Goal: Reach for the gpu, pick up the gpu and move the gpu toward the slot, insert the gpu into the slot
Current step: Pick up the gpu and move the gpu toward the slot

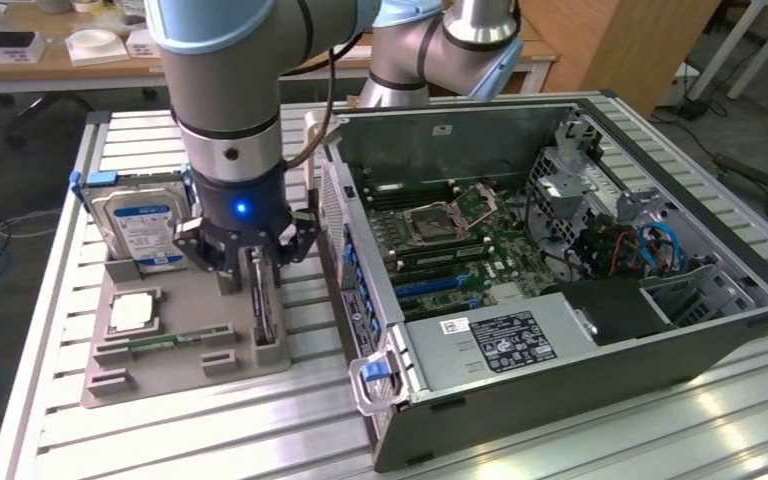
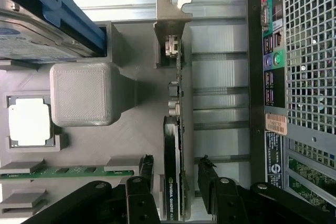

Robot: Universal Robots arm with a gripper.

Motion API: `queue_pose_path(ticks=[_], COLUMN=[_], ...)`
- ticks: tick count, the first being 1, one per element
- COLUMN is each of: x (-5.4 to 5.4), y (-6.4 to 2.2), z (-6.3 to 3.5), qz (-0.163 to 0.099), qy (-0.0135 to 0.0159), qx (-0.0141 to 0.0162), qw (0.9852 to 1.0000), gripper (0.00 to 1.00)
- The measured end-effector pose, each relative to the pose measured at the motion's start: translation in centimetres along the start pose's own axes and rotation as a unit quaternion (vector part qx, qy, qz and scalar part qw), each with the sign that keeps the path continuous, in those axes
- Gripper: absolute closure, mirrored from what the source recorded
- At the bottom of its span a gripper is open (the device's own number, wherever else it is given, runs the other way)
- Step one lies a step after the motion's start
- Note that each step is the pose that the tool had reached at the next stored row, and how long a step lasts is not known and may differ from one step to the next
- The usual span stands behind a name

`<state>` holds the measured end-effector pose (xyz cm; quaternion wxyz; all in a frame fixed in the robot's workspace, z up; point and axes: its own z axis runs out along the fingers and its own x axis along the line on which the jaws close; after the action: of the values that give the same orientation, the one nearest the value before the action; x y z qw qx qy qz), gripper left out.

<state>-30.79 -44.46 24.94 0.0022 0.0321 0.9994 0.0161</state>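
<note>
The gpu (image 1: 267, 305) stands on its long edge in a grey holder tray (image 1: 177, 375), its silver bracket (image 2: 170, 22) at the far end. In the wrist view the dark card (image 2: 176, 135) runs between my two black fingers (image 2: 147, 167). My gripper (image 1: 257, 265) is down over the card and open, one finger on each side with a small gap to the board. The gripper's midpoint (image 2: 177, 163) lies on the card's labelled end. The blue expansion slot (image 1: 431, 285) sits on the motherboard inside the open computer case (image 1: 704, 330) to the exterior view's right.
The tray also holds a blue-labelled hard drive (image 1: 144, 225), a silver processor (image 1: 133, 312) and a green memory stick (image 1: 157, 345). The case's perforated back panel (image 2: 304, 77) stands close beside the tray. A power supply (image 1: 518, 340) fills the case's near corner.
</note>
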Motion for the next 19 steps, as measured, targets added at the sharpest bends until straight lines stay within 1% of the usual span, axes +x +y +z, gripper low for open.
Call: queue_pose_path(ticks=[9,16,19], x=[0.0,0.0,0.0], y=[-0.09,-0.09,0.13], z=[1.33,1.41,1.42], qz=[0.000,0.000,0.000], qy=[0.0000,-0.0001,0.0000], qx=[-0.0001,-0.0001,0.0000], qw=[1.0000,1.0000,1.0000], gripper=[0.53,0.53,0.53])
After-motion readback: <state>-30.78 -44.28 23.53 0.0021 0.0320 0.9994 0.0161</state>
